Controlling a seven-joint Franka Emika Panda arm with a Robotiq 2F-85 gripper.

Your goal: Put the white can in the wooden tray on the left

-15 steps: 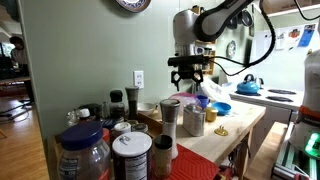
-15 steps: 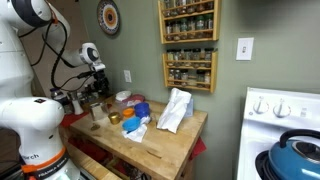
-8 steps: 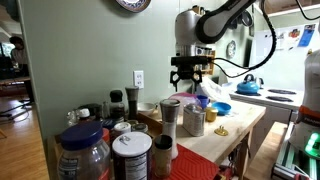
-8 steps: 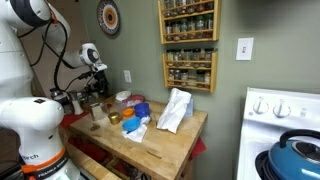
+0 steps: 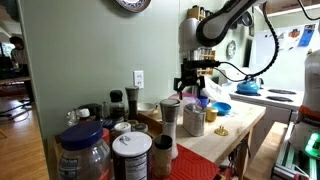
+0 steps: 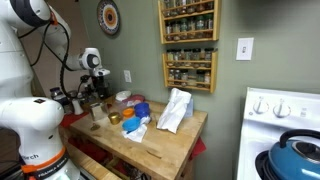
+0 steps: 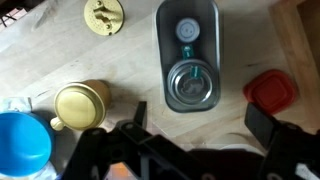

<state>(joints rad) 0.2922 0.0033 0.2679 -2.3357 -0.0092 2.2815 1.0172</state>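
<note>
The gold mug is standing on the wooden tabletop, just right of the white can. In the wrist view the gold mug lies left of my left finger. My gripper hangs open and empty above the can, its fingers spread wide over bare tabletop. A brown wooden edge that may be the wooden tray shows at the right of the wrist view, and behind the can in an exterior view; most of it is hidden.
The white can is a grey rectangular metal tin with round lids on its top. A red lid, a blue bowl and a pale yellow flat piece lie around. Big jars crowd the near side.
My gripper has moved to the right and a little lower, closer over the can. It stays open. Nothing on the table has moved.
</note>
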